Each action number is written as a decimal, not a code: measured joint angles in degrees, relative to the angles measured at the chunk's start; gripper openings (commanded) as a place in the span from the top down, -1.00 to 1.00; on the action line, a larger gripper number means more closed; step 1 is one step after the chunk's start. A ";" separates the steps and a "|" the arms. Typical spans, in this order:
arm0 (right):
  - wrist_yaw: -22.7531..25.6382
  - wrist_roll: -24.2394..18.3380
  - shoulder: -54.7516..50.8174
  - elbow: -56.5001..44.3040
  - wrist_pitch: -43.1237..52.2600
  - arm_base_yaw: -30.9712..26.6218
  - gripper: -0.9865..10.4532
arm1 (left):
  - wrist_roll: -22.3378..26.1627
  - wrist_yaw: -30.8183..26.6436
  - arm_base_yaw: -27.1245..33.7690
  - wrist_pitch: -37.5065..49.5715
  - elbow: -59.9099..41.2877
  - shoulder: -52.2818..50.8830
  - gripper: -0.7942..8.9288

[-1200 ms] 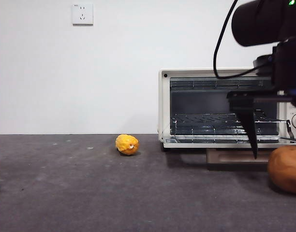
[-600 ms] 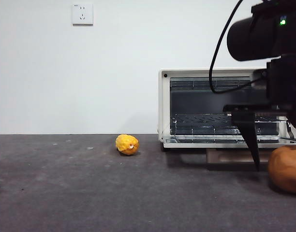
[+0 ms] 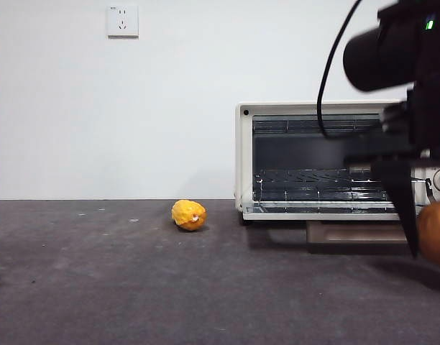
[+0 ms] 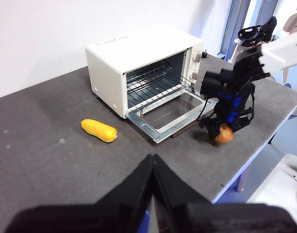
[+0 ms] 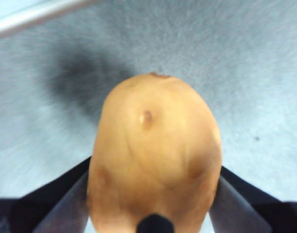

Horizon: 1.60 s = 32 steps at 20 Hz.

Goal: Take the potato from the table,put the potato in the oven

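A dark grey worktop [image 3: 134,287] runs the full width of the front view, with a white wall and a wall socket [image 3: 122,21] behind it. On the right stands a cream-white oven [image 3: 245,158] with its glass door [image 4: 175,109] folded down flat and a wire rack [image 3: 313,176] showing inside. In front of the oven, at the far right edge of the front view, the right hand [image 3: 421,230] comes down from above as a big dark shape — one black jaw points down beside the potato [image 3: 436,233], an orange-brown lump half cut off by the picture's edge. The right wrist view shows the potato [image 5: 156,155] large and close, with a black jaw on either side of it — the right hand [image 5: 153,194] is grasping the potato, above the grey worktop. From the left wrist view, the potato [image 4: 224,135] sits under the right hand [image 4: 225,131], just off the corner of the open oven door. The left hand [image 4: 152,170] waits well away from the oven, its jaws pressed together on nothing. A yellow corn cob lies on the worktop left of the oven.
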 measured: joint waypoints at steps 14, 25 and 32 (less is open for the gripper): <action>3.08 -19.32 -6.08 3.63 30.29 0.39 0.61 | 0.00 -6.01 0.00 0.00 0.00 0.00 0.85; 6.45 -27.02 1.42 3.89 43.12 -6.78 0.61 | -0.28 -8.98 0.00 0.00 -0.02 0.83 0.85; 2.62 -29.07 4.50 3.89 50.53 -10.10 0.61 | -0.74 -9.01 0.00 0.00 -0.02 3.85 0.85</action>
